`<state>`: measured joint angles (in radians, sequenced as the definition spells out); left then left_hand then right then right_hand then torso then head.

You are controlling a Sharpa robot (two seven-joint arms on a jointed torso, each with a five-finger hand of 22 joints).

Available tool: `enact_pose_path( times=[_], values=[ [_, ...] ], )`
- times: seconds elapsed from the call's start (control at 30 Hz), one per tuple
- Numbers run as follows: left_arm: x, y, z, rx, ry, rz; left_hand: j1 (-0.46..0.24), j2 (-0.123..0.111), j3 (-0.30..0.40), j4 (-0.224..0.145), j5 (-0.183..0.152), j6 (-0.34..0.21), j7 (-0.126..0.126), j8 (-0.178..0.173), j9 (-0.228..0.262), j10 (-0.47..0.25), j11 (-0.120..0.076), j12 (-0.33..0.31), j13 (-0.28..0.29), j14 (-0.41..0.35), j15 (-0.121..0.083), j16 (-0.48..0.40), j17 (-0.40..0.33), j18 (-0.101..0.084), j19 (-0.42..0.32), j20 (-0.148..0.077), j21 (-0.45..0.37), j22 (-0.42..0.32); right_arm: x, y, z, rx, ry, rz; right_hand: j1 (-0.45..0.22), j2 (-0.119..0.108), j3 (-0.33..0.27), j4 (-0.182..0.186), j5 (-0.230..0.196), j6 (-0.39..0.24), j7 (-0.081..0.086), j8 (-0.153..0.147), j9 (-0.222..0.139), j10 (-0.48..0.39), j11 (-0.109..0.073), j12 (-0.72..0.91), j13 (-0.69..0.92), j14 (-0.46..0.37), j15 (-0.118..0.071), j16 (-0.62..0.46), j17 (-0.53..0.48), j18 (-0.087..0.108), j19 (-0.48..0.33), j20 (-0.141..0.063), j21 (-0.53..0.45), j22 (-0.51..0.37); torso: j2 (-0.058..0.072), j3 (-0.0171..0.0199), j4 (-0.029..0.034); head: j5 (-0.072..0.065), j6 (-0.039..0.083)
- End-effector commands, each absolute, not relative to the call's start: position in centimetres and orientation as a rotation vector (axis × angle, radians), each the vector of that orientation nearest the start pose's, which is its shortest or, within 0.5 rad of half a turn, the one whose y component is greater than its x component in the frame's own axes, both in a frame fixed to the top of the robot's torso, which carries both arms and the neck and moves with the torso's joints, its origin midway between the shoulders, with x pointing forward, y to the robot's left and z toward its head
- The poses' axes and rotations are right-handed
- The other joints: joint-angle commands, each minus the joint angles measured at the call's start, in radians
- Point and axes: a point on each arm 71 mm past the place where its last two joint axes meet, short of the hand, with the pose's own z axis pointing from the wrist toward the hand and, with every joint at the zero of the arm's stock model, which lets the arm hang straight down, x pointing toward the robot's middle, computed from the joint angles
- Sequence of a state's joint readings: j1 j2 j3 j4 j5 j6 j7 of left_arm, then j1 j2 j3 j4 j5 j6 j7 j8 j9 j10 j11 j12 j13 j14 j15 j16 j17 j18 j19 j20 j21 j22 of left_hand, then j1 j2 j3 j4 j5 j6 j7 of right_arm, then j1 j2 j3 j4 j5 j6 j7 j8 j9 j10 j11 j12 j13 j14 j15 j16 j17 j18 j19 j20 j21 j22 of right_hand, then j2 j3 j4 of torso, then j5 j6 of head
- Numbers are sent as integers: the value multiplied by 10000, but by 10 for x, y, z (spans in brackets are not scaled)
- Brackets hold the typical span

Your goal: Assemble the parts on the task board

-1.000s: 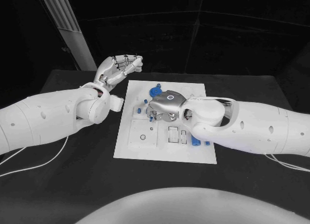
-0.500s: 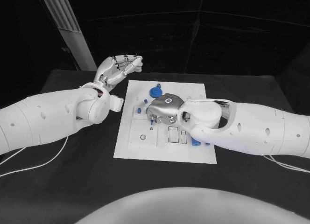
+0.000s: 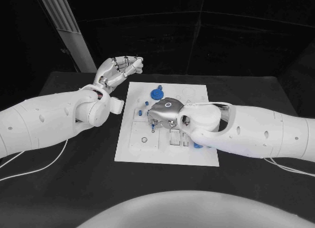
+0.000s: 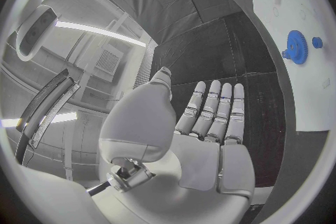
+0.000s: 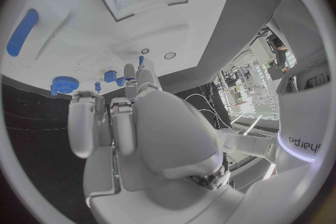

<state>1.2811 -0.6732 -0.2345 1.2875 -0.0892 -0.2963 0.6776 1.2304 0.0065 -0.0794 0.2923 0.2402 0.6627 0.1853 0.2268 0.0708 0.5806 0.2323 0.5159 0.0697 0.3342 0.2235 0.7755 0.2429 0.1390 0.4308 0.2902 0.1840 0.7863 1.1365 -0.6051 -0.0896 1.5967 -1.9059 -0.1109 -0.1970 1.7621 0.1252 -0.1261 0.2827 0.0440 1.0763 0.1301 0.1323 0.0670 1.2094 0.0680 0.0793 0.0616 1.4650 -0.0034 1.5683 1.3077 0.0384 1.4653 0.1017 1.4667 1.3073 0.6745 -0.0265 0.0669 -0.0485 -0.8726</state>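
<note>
Vs 1 s ago: the right hand (image 3: 166, 112) has slid a bit toward the left of the frame and slightly down over the board (image 3: 134, 149), forearm following. The left hand (image 3: 118, 70) hasn't budged, still parked in the upper left, off the board's top-left corner and raised over the black table (image 3: 75, 190).

View diffs: head cam only gives the back of the right hand, so what's under the fingers is hidden there. Right wrist cam shows it from behind: fingers (image 5: 131, 75) curled down w/ the tips right at the board surface, next to a few small blue parts (image 5: 111, 75), a blue gear (image 5: 63, 85) just beside them and a blue peg (image 5: 21, 32) lying well apart. Can't tell whether it's actually pinching anything or just touching.

Left wrist cam: palm flat, fingers (image 4: 213, 106) straight and side by side, holding nothing, touching nothing; gear (image 4: 297, 47) on the board at the circle's right edge.

Head cam: the gear (image 3: 157, 94) sits near the board's top middle, and there's a blue piece (image 3: 198, 145) by the right forearm at the lower right of the board.
</note>
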Motion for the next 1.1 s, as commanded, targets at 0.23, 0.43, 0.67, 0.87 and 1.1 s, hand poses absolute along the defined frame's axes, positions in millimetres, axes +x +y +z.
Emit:
enact_pose_path(
  times=[0.23,0.43,0.67,0.87,1.1],
  values=[
    [515,192,-184,-6630,11822,-16495,33,121,-87,3,33,-79,829,59,-12,-53,-1,75,-14,-53,7,76,-25,-193,42,-2,-40,-21,425,-58,-225,-7841,16650,6116,50,-3,53,29,37,-20,58,-16,6,5,78,-53,-14,1043,83,-2,2558,-91,448,53,-65,2173,-9,-4,5,-46,0],
    [516,192,-184,-6631,11820,-16482,33,121,-87,3,33,-79,829,59,-12,-53,-1,75,-14,-53,7,76,-25,-193,42,-2,-40,-21,423,-58,-226,-7826,16710,6202,40,-3,53,34,37,-23,60,-23,6,4,80,-61,-13,1043,85,-3,2556,-90,448,55,-66,2173,0,5,-1,-45,0],
    [516,193,-184,-6635,11821,-16467,33,121,-87,3,33,-79,829,59,-12,-53,-1,75,-14,-53,7,76,-25,-193,42,-2,-40,-21,422,-58,-226,-7823,16722,6248,40,-3,53,34,37,-23,60,-23,6,4,80,-61,-13,1043,85,-3,2556,-90,448,55,-66,2173,1,5,-5,-62,0],
    [516,193,-185,-6638,11824,-16464,33,121,-87,3,33,-79,829,59,-12,-53,-1,75,-14,-53,7,76,-25,-193,42,-2,-40,-21,422,-58,-226,-7788,16757,6271,22,-2,54,41,37,-24,63,-31,6,8,84,-71,-12,1040,88,-7,2543,-87,441,60,-78,2168,4,4,0,-78,0],
    [516,193,-185,-6644,11833,-16461,36,142,-99,2,36,-93,831,74,-12,-69,1,93,-16,-66,10,94,-49,-197,41,-2,-49,-29,422,-57,-226,-7782,16764,6290,16,0,55,43,37,-23,65,-34,7,11,86,-74,-11,1040,89,-7,2545,-87,441,61,-79,2168,0,3,0,-87,0]
  ],
)
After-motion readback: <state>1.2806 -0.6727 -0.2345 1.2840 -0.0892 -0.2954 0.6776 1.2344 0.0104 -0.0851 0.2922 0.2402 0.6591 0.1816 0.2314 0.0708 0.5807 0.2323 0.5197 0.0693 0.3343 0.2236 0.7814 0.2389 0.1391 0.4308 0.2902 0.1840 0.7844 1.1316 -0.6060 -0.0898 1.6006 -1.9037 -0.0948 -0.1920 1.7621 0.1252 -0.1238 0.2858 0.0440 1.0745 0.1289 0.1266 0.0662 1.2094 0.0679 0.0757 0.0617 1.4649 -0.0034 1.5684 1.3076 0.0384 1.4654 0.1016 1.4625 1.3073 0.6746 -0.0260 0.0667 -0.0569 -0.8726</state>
